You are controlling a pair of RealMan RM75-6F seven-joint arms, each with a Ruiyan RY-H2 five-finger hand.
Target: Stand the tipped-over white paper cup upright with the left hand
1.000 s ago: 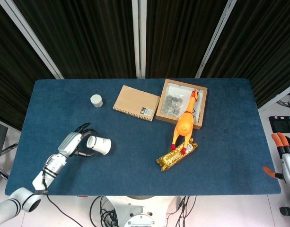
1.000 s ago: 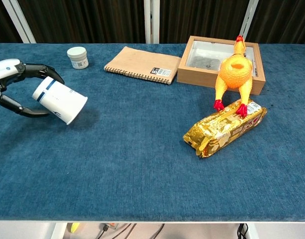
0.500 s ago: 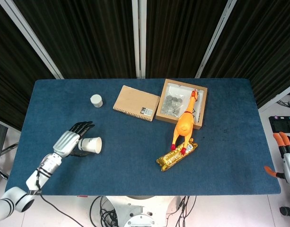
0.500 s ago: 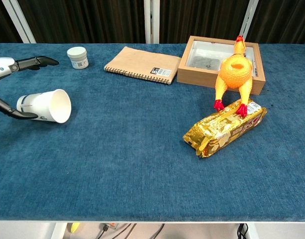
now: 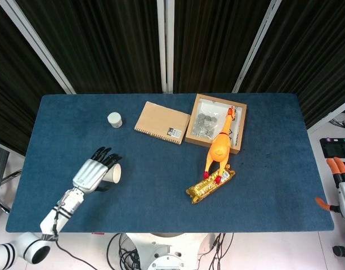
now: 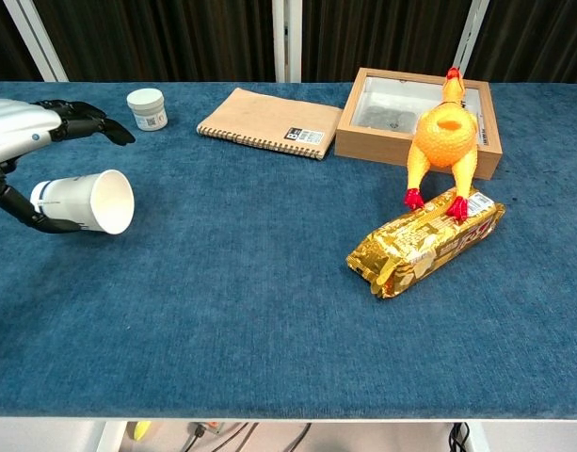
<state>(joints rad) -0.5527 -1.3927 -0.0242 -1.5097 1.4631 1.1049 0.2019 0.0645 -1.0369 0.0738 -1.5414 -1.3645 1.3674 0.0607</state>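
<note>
White paper cup on its side at about 8 o'clock on the blue table, near the left edge, open mouth facing 3 o'clock in the chest view. Left hand over and around it: fingers stretched out, spread slightly above the cup, thumb curved under along its lower side. Firm grip or mere cradling: cannot tell. In the head view, only the cup rim visible past the fingertips.

Right hand off the table at 3 o'clock, largely cut off by the frame edge; orange fingertips visible, finger state not determinable.

Small white jar at 10 o'clock, well apart from the cup. Brown spiral notebook flat near 12 o'clock, just beside a wooden tray holding small grey items. Yellow rubber chicken leaning over the tray's near wall, red feet resting on a gold foil snack pack right of centre.
</note>
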